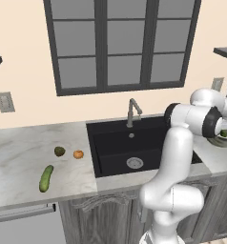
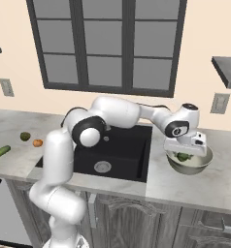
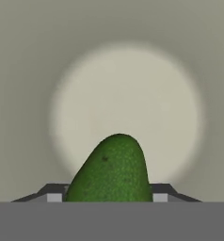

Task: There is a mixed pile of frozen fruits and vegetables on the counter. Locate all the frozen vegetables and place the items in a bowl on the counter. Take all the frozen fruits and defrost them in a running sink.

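Dark green piece [image 3: 115, 170] between pincer [image 3: 109, 195] fingers

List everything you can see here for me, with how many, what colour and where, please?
Cucumber: one, long, green, on the counter left of the sink.
Orange ball: one, counter, beside the sink.
Olive-brown ball: one, left of the orange ball.
Shiny green piece: one, between the fingertips, over the bowl's inside.
Bowl: one, pale grey-green, counter right of the sink.
Sink: one, black, round metal drain.
Faucet: one, grey, behind the sink.
Counter: light marbled stone.
Window: dark frame, above the sink.
Gripper: one, holding the green piece.
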